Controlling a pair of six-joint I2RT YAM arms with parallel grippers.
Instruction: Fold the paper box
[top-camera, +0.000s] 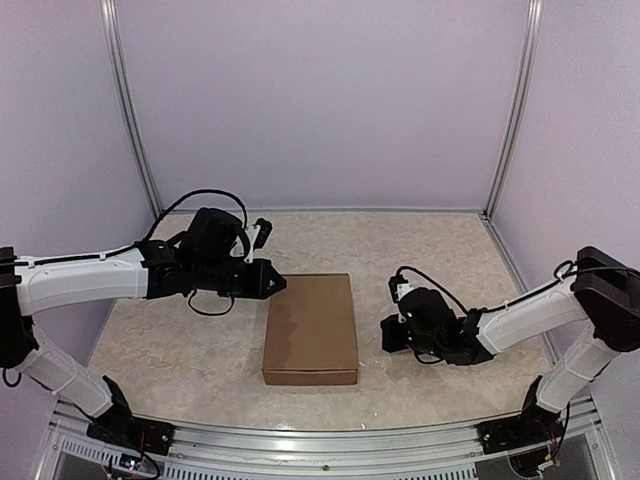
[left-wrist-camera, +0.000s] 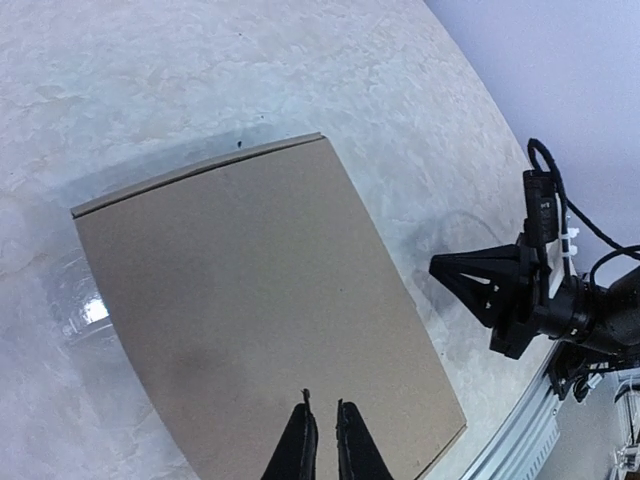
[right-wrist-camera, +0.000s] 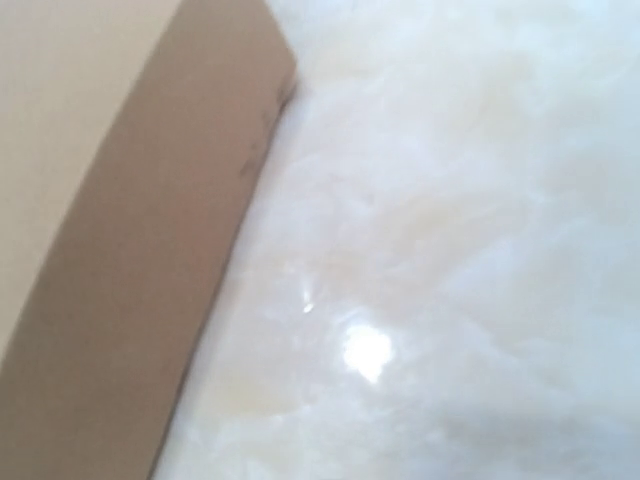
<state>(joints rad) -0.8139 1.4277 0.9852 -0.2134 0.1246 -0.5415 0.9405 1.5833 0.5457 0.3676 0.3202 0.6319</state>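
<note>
The paper box lies folded between left pincer and right pincer, both closed, empty.

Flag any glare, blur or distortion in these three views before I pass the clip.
Top external: sharp, evenly lit, only faint shadows around the paper box. Left wrist: wide-angle lens bows the box edges; a glare patch on the table at its left. Right wrist: very close and soft, another bright glare spot on the table.

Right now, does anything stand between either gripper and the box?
Nothing visible does. Only bare table lies between the right gripper and the box; the left gripper is already at the box's far left corner.
</note>
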